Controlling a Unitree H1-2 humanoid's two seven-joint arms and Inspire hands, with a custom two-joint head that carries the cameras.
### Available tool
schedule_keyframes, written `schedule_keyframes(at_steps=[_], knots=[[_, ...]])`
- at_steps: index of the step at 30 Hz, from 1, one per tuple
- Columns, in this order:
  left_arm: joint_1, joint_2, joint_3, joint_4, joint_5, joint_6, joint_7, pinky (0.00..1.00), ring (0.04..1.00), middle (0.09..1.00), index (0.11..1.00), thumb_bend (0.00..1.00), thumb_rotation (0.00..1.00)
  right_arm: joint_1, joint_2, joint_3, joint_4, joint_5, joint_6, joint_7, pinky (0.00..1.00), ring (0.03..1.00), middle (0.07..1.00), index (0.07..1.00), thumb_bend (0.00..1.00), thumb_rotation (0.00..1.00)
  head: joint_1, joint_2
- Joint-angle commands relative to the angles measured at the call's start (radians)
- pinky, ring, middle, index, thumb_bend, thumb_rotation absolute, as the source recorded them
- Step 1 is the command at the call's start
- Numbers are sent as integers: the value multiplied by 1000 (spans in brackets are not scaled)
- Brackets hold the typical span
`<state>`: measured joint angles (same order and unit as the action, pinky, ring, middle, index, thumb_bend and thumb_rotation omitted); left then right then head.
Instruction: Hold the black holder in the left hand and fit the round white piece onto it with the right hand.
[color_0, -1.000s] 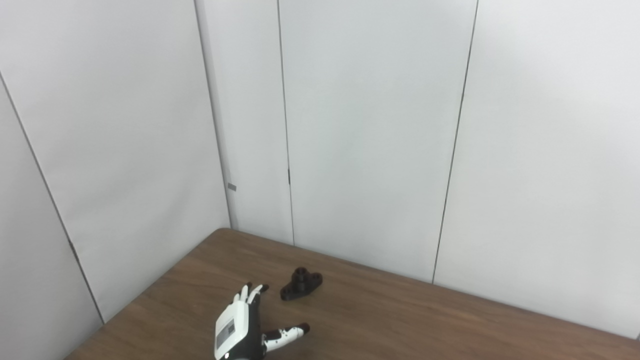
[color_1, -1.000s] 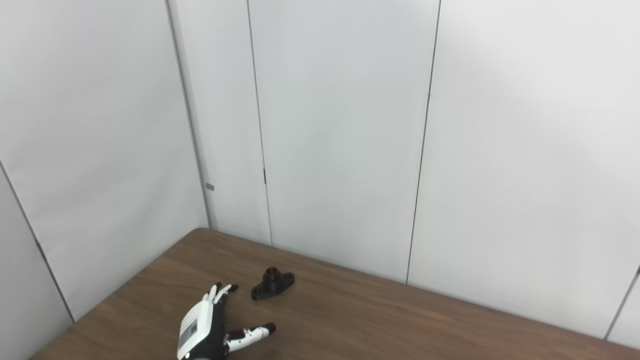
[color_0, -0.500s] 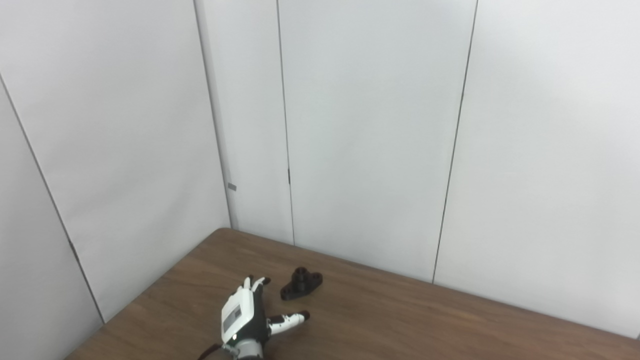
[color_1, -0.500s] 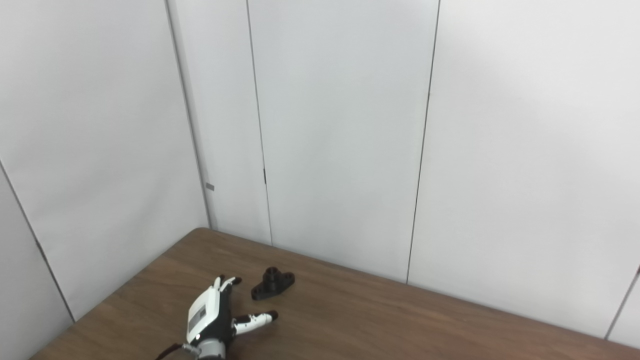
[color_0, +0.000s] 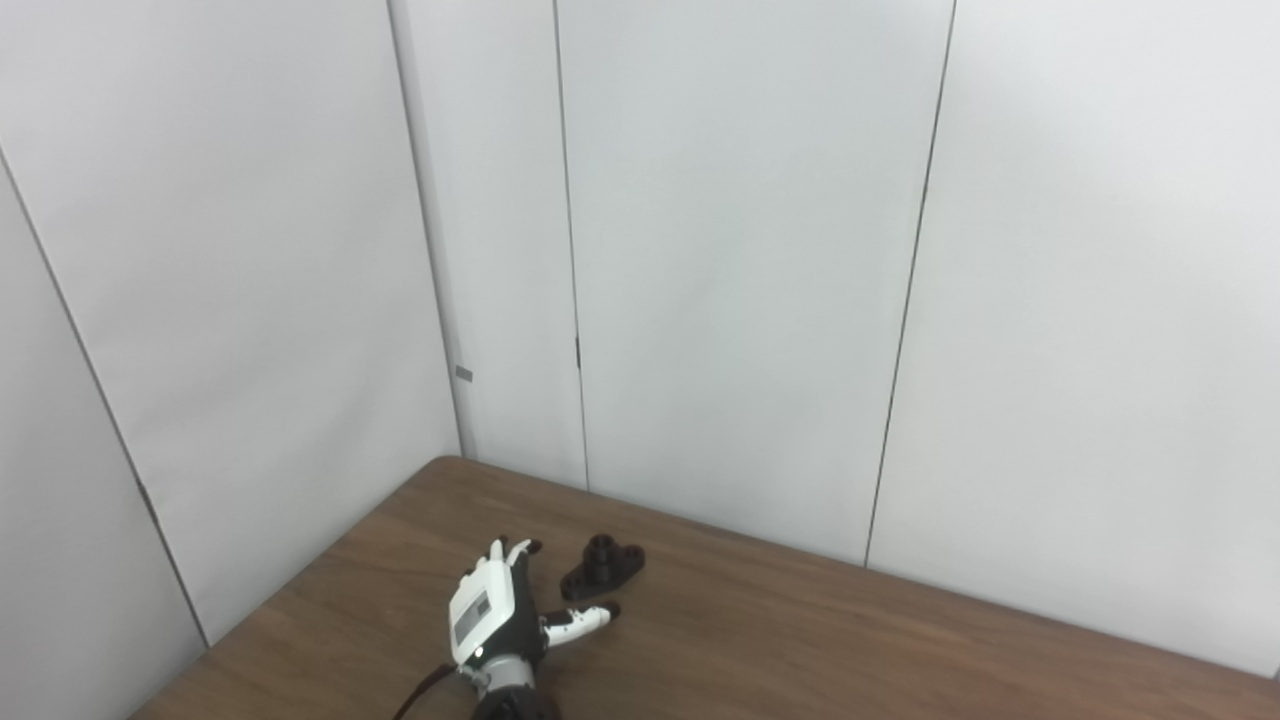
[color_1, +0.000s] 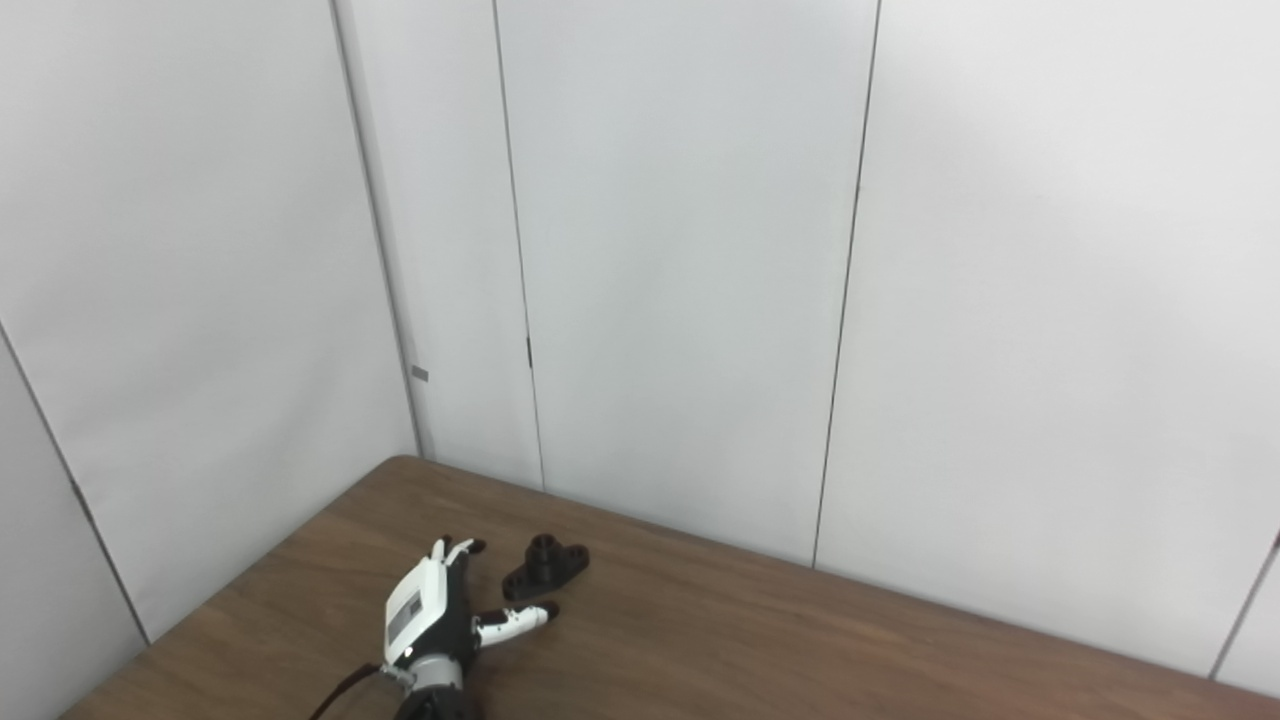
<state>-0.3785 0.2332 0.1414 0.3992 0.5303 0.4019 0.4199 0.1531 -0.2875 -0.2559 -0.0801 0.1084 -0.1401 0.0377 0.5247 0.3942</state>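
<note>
The black holder (color_0: 602, 568), a small flanged block with a raised round collar, lies on the brown table (color_0: 800, 640) near its far left corner. My left hand (color_0: 497, 616) is open just left of and in front of it, fingers stretched toward the wall and thumb (color_0: 580, 621) pointing right, just in front of the holder's near edge. The holder (color_1: 545, 567) and the left hand (color_1: 430, 616) stand slightly apart. No round white piece shows in either view. My right hand is out of the picture.
White wall panels (color_0: 740, 260) close off the table's far edge and left side, meeting at the corner behind the holder. The table's left edge (color_0: 300, 590) runs close beside my left hand.
My left hand has moved forward across the table toward the holder, more of the wrist now showing. The thumb has come nearer the holder's near edge. The holder has not moved.
</note>
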Motion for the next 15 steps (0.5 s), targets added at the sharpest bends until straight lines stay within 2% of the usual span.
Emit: schedule_keyframes(at_steps=[1,7,9,15], knots=[[-26,6,-7,31,-37,-4,-20,1000,1000,1000,857,1000,367,17,-1,-9,-31,7,-11,0,955,972,977,914,897,821,-1,2],[-42,8,-22,75,-48,-61,3,1000,1000,997,837,992,336,25,6,-10,-34,3,-17,-7,924,968,968,909,900,821,-8,3],[-47,7,-26,87,-48,-69,9,1000,1000,990,829,993,328,27,6,-11,-34,6,-20,-6,942,971,965,906,895,823,-9,3],[-56,5,-45,89,-52,-36,8,998,983,985,814,986,301,35,10,-11,-42,3,-23,-8,960,969,967,907,890,823,-21,10]])
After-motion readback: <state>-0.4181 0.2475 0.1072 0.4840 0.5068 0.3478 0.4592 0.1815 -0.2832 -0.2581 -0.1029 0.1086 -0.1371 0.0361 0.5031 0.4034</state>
